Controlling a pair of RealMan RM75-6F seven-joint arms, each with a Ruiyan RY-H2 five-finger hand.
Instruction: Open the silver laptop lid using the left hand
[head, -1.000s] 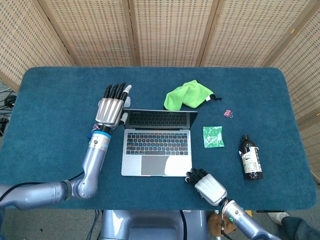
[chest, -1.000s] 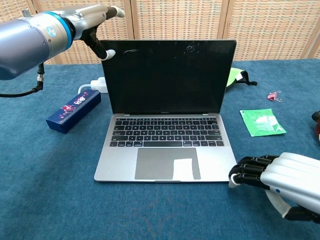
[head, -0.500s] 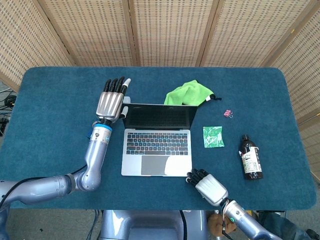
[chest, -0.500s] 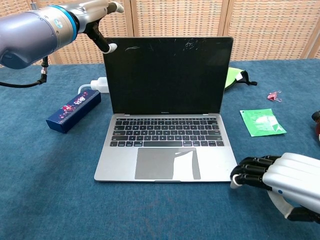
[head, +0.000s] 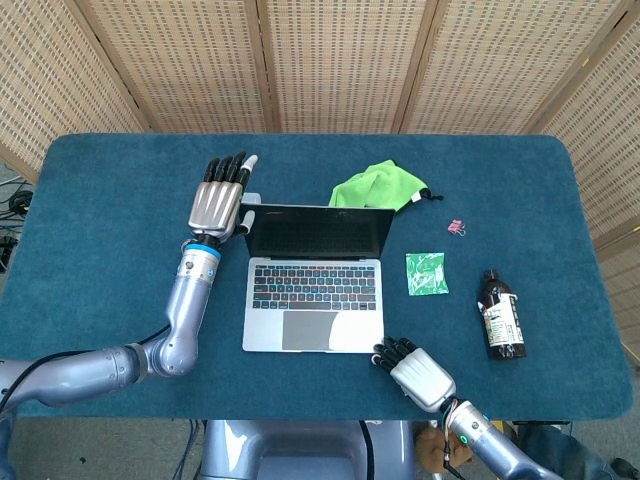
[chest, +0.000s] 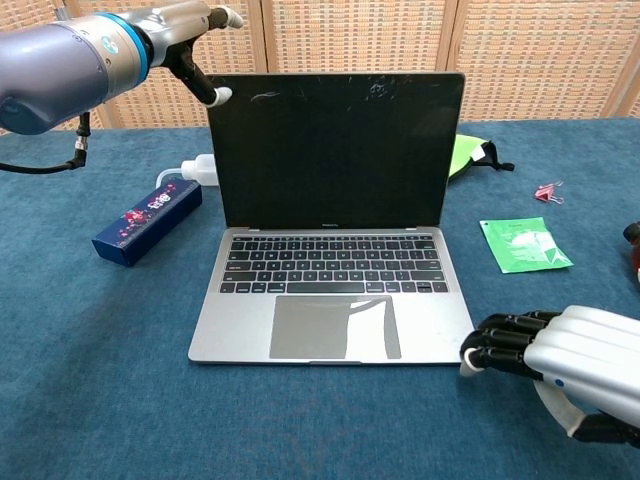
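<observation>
Already up: laptop lid stands open

Leftmost on the bench (head: 100, 200) lies a blue box (chest: 147, 222), with a white bottle (chest: 196, 170) just behind it. Above them the left hand (head: 218, 198) is raised flat, fingers (head: 228, 168) extended and together, holding nothing; its thumb tip (chest: 221, 96) sits at the lid's upper left corner, though contact cannot be told. At the middle, the laptop (head: 314, 295) rests with its lid (chest: 336, 150) upright and screen dark. Behind it is a green cloth (head: 376, 188). At the laptop's front right corner, the right hand (chest: 555, 362) rests on the bench, fingers curled in on nothing, just beside the laptop's edge. Further right lie a green packet (head: 426, 273), a pink clip (head: 456, 228) and a brown bottle (head: 500, 316).
</observation>
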